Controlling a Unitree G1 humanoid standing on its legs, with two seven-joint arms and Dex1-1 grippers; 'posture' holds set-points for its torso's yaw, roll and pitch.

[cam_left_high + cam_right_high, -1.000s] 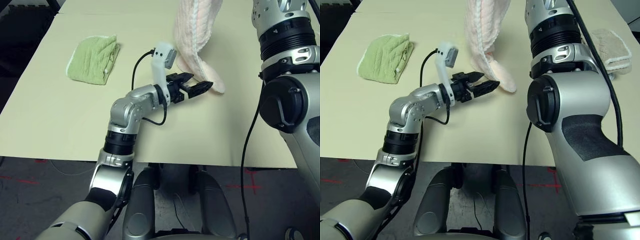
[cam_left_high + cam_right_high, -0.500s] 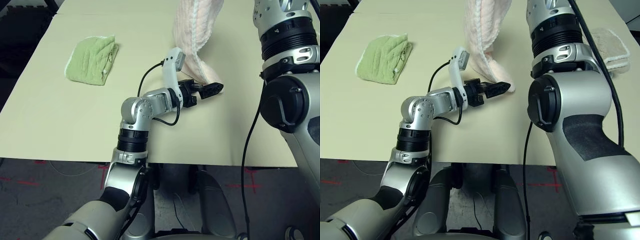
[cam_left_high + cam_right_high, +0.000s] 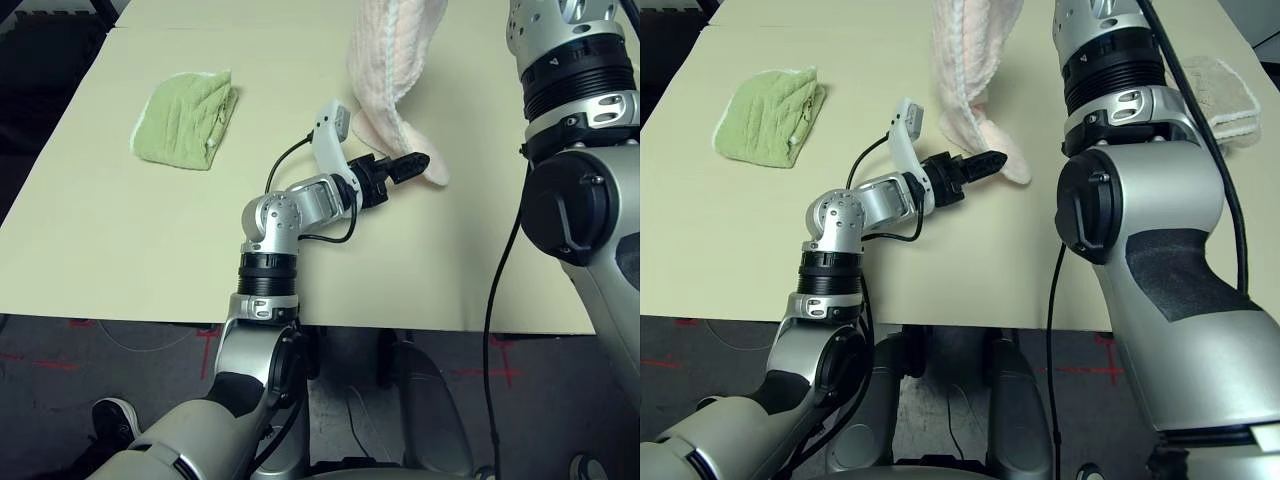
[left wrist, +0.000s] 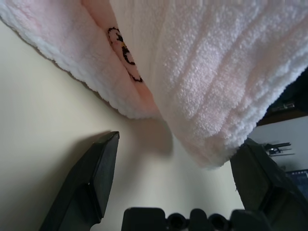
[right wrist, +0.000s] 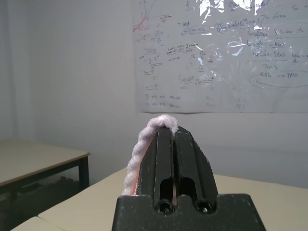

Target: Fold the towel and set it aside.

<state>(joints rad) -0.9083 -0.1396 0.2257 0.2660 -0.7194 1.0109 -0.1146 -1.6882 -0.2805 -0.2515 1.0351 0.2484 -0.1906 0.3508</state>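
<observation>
The pale pink towel (image 3: 385, 60) hangs down from above the table, and its lower end (image 3: 425, 170) lies curled on the tabletop. A black cartoon print (image 4: 124, 55) shows on a fold near that end. My left gripper (image 3: 408, 163) is open at table height, its fingers (image 4: 91, 178) spread wide on either side of the towel's lower end (image 4: 207, 96), not closed on it. My right gripper (image 5: 172, 132) is raised high and shut on the towel's pink edge (image 5: 139, 149).
A light green folded towel (image 3: 186, 117) lies at the back left of the beige table (image 3: 120, 250). A beige folded towel (image 3: 1225, 88) lies at the far right behind my right arm (image 3: 575, 200). A shoe (image 3: 112, 420) shows on the floor.
My left gripper has moved right and away from me, up to the towel's lower end, with the elbow swinging in beneath it. The towel still hangs from my right gripper.
</observation>
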